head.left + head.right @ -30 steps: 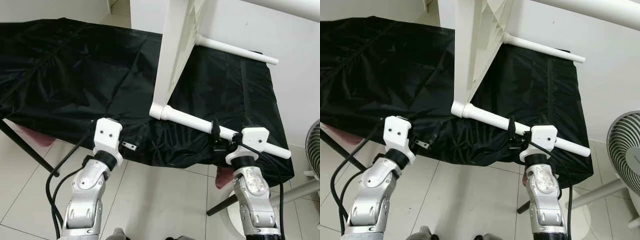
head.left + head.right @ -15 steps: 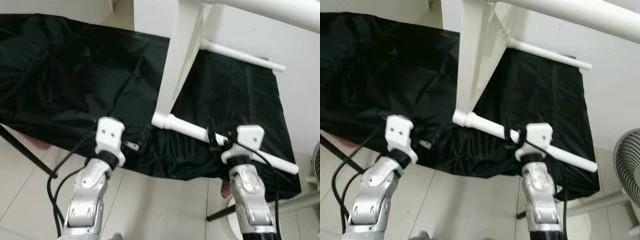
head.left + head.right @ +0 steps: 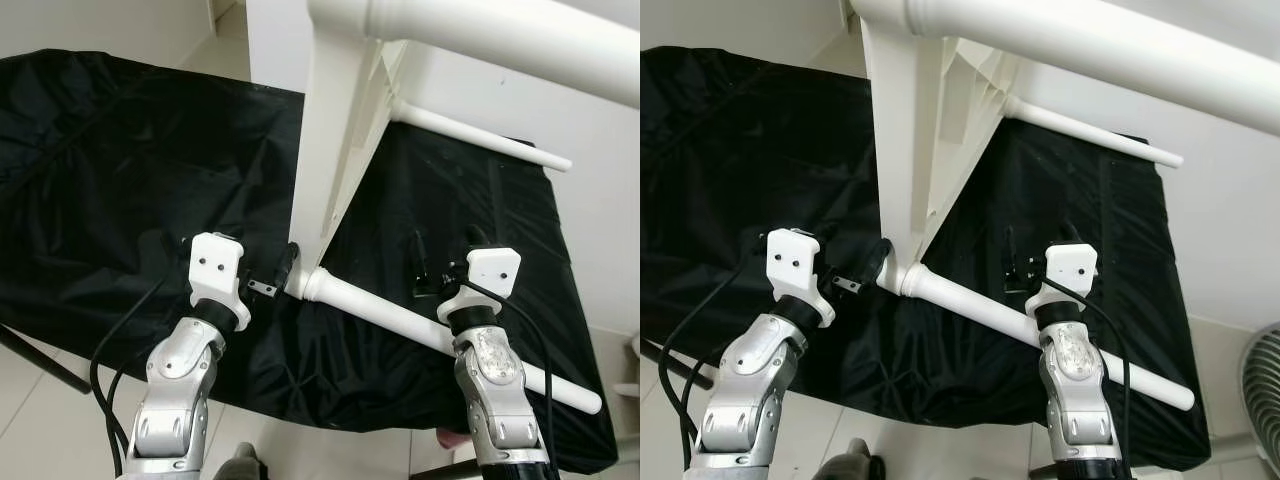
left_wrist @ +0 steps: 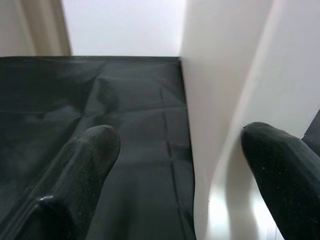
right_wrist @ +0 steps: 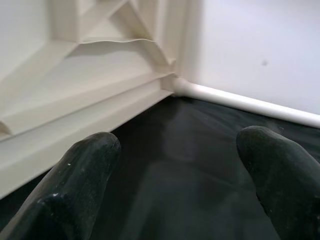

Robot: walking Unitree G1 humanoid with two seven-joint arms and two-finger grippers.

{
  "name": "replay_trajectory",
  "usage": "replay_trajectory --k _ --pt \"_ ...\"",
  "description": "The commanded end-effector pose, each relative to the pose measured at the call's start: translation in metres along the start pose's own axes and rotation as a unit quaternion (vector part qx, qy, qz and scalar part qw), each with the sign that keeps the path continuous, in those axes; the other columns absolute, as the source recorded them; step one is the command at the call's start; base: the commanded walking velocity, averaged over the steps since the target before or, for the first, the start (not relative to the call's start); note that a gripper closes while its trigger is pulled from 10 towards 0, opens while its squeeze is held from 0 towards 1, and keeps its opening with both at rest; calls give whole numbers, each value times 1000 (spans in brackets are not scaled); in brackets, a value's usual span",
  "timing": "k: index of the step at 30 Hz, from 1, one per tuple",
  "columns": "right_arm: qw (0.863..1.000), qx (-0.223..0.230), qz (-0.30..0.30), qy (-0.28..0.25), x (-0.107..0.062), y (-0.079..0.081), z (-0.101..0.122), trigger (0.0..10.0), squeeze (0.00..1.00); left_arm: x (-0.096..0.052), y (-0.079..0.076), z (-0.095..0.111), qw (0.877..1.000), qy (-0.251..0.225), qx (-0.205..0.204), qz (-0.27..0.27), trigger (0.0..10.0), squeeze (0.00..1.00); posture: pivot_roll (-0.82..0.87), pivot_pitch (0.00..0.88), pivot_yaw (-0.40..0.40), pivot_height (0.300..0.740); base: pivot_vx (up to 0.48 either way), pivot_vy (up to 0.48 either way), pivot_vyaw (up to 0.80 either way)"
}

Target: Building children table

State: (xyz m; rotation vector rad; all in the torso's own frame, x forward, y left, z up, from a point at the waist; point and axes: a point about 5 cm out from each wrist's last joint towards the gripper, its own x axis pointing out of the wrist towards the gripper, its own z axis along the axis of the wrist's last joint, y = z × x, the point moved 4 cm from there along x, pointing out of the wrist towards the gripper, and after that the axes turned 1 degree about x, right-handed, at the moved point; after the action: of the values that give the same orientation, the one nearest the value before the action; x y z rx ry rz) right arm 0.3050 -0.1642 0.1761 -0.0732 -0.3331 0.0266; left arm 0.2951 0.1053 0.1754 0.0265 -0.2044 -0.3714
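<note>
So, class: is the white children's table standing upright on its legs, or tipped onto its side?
Tipped on its side. The tabletop stands on edge on the black cloth, and its legs stick out sideways.

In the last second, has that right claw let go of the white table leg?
No. The right gripper was already open over the white table leg; now it sits open above the black cloth, beside the leg, not touching it.

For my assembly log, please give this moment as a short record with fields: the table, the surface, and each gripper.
table: white children table tipped on its side, legs sticking out
near leg: white leg lying across the black cloth
surface: black cloth covering a stand
left gripper: fingers open, at the table's lower corner
right gripper: fingers open, above the cloth, holding nothing
</note>
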Motion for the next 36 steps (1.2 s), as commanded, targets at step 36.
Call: replay_trajectory --k 36 --pt "1000 0 -8 -8 15 -2 1 10000 0 40 -17 -9 995 23 69 -73 10000 0 115 60 -33 740 0 0 0"
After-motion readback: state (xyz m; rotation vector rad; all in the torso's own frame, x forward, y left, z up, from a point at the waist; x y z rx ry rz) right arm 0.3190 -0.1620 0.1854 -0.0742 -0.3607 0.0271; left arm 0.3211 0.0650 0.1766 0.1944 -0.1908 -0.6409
